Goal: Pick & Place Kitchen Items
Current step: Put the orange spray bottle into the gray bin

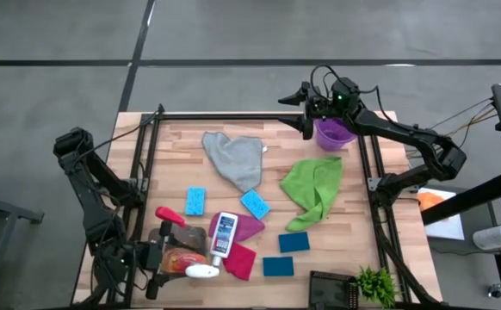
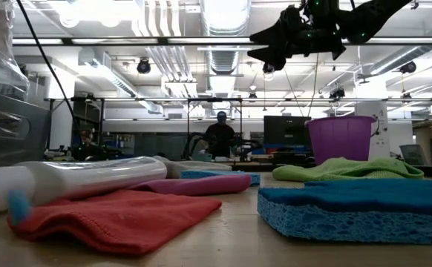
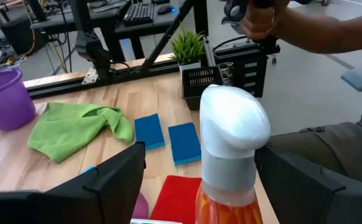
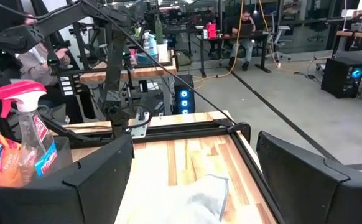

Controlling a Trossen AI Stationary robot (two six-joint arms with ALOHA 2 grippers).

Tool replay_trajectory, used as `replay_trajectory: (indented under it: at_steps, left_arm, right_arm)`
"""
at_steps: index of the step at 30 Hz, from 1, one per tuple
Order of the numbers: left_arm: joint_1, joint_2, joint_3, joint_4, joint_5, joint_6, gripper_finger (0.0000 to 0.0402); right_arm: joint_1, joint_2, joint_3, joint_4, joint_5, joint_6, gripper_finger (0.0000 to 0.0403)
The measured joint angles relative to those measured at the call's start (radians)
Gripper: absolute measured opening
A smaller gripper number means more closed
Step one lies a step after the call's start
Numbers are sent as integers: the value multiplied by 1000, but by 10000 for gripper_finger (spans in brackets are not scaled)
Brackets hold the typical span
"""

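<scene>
Standing upright at the table's near-left corner, the orange bottle [image 1: 184, 259] points its white cap [image 3: 234, 124] between the left gripper's [image 1: 151, 258] wide-open fingers; the right gripper [image 1: 306, 103], also wide, hovers far off.

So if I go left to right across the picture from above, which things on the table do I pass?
Red-trigger bottle → blue sponge → white bottle → grey cloth → green cloth → plant.
</scene>
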Motion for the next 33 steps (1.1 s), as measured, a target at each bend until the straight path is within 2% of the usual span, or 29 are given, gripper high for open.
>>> replay_trajectory:
  at_steps: [13, 18, 25, 29, 33]
  left_arm:
    - [-2, 0, 0, 2, 19, 0, 302]
    - [-2, 0, 0, 2, 14, 0, 302]
    - [-1, -3, 0, 28, 13, 8, 302]
    - [1, -3, 0, 33, 31, 16, 302]
    - [6, -3, 0, 39, 95, 15, 302]
  right_arm:
    - [12, 48, 0, 3, 0, 15, 338]
    - [75, 53, 0, 4, 1, 21, 338]
    - [172, 53, 0, 21, 62, -9, 338]
    - [188, 53, 0, 26, 84, -13, 338]
    - [190, 53, 0, 26, 88, -13, 338]
